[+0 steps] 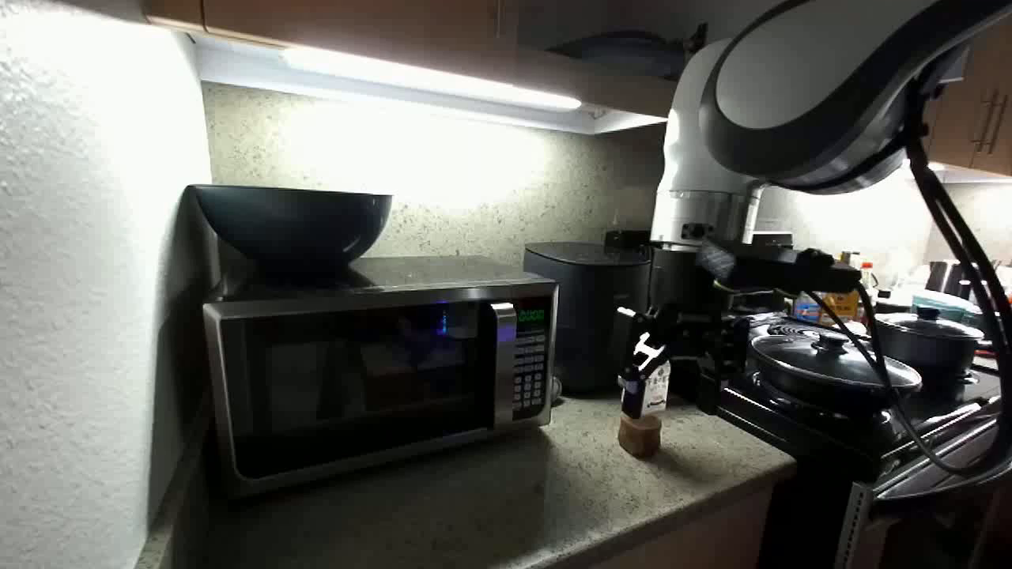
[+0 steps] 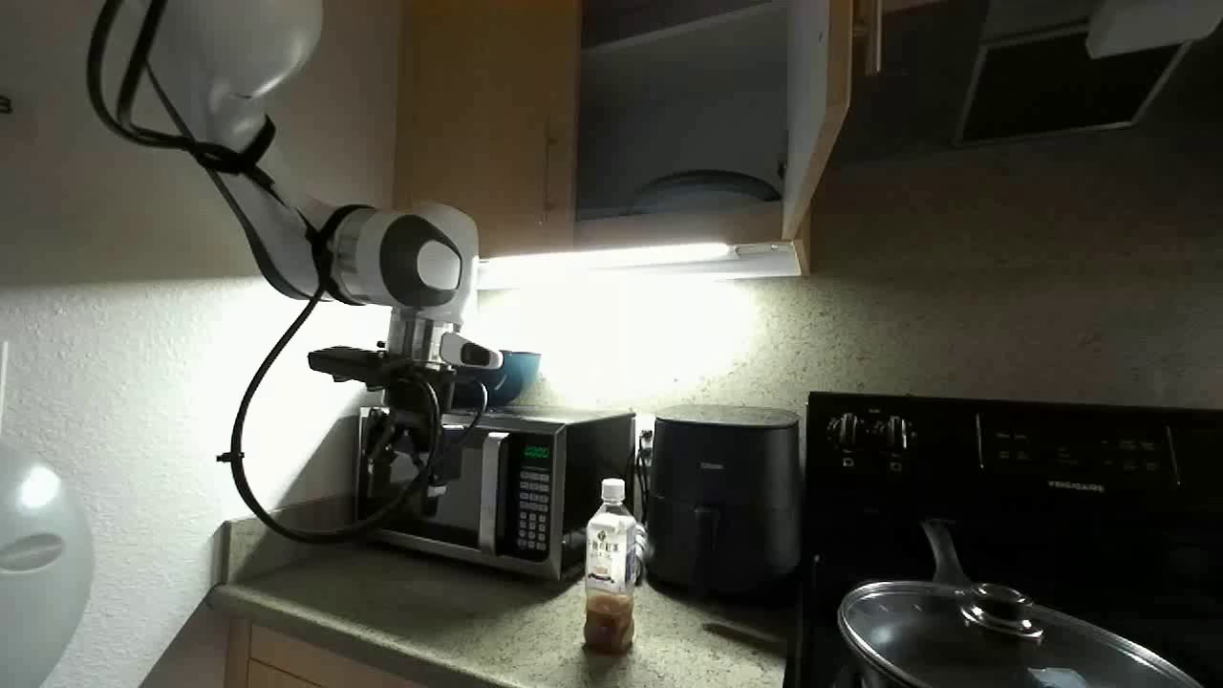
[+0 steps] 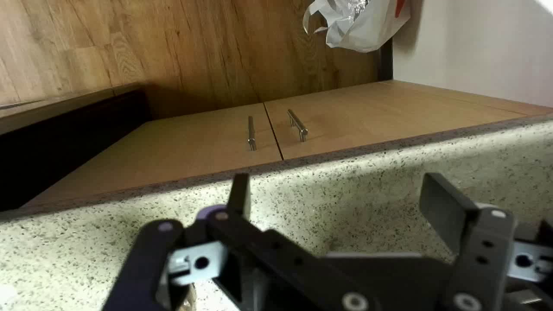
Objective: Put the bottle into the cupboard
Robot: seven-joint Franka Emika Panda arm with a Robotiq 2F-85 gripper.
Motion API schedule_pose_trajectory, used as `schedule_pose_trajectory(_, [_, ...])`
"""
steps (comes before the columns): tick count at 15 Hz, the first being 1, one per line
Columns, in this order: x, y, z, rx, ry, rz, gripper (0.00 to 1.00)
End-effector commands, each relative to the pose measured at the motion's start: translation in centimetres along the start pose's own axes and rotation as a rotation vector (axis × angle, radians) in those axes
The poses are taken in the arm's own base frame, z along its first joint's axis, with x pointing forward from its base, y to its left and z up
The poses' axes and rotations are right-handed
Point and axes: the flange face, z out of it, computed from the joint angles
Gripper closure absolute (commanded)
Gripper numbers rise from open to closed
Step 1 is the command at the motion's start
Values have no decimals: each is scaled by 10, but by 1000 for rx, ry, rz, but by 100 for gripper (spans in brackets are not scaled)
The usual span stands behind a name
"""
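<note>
The bottle (image 2: 609, 564) stands upright on the counter, with a white cap, a pale label and a reddish-brown lower part. My gripper (image 2: 406, 483) hangs in front of the microwave, left of the bottle and apart from it in this exterior view. In an exterior view the gripper (image 1: 672, 395) overlaps the bottle (image 1: 641, 436) and hides its top. In the wrist view the gripper (image 3: 341, 205) is open, with only counter between its fingers. The cupboard (image 2: 487, 124) is overhead, its right door swung open and its left door shut; its underside shows too (image 1: 356, 24).
The microwave (image 1: 356, 379) bears a dark bowl (image 1: 292, 225). A black air fryer (image 2: 726, 497) stands behind the bottle. The stove holds a lidded pan (image 2: 994, 631). A dark round item (image 2: 707, 188) lies inside the open cupboard. The open door (image 2: 820, 105) juts outward.
</note>
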Motion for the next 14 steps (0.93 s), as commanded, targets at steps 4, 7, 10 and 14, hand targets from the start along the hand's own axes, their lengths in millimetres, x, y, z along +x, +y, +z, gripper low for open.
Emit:
schedule_pose_trajectory(4, [0,0,0,0,-1,0,0])
schedule_pose_trajectory(7, [0,0,0,0,0,0,0])
schedule_pose_trajectory(10, [13,12,2,-12,25,68,0])
schedule_pose_trajectory(14, [37,55,2,-43,71,209,0])
